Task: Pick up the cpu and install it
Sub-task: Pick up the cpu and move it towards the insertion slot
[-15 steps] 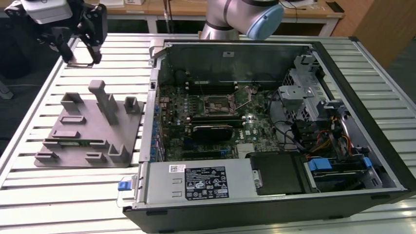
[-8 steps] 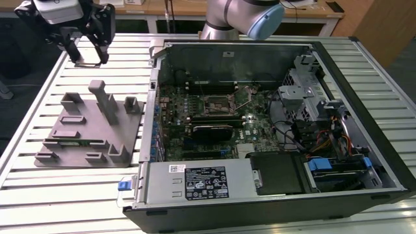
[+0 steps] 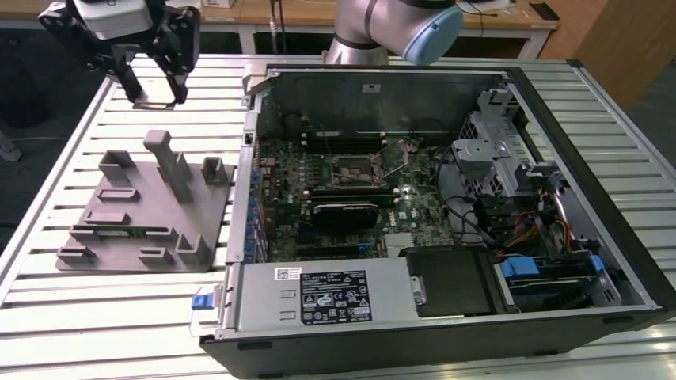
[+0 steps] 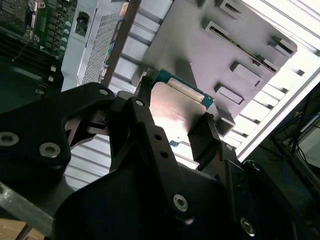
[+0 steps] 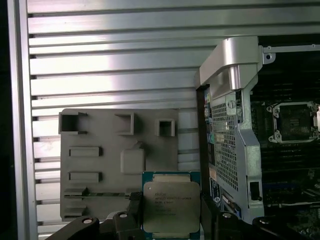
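Observation:
My gripper [image 3: 154, 93] hangs over the slatted table at the exterior view's far left, beyond the grey fixture block [image 3: 148, 214]. It is shut on the cpu [image 5: 171, 207], a flat square chip with a silver top and a greenish rim. In both wrist views the black fingers [image 4: 202, 135] press on two opposite edges of the cpu [image 4: 175, 110]. The gripper [image 5: 171, 217] holds the chip above the fixture block [image 5: 115, 160]. The motherboard socket [image 3: 354, 166] stands open inside the computer case; the first wrist view also has the socket [image 5: 292, 122].
The open computer case [image 3: 549, 103] takes up the middle and the exterior view's right of the table. Inside are a drive cage [image 3: 496, 150], cables [image 3: 528, 229] and a power supply [image 3: 328, 297]. The fixture block has tall posts [image 3: 169, 162]. The arm's elbow [image 3: 407, 28] is behind the case.

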